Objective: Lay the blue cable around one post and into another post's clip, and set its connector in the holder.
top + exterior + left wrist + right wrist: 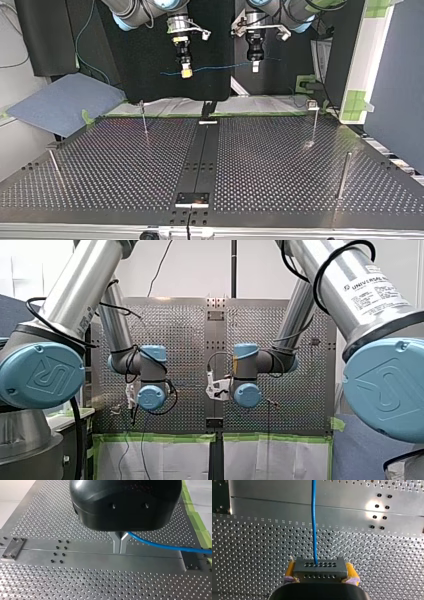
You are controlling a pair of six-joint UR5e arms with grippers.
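Observation:
The blue cable (220,66) hangs stretched between both grippers, high above the perforated table (270,165). My right gripper (321,571), with yellow pads (351,571), is shut on the dark connector (319,565); the cable (314,522) leaves the connector's face straight ahead. My left gripper (120,551) has its metal fingers (116,543) shut on the cable (160,546), which trails off to one side. In the top view my right gripper (186,73) is left of the middle and my left gripper (255,65) is right of it.
Thin posts stand on the table in the top view: one at the far left (144,119), one with a clip on top at the far right (314,122), and nearer ones at the left (54,164) and right (343,175). Flat bolted plates sit on the dark centre strip.

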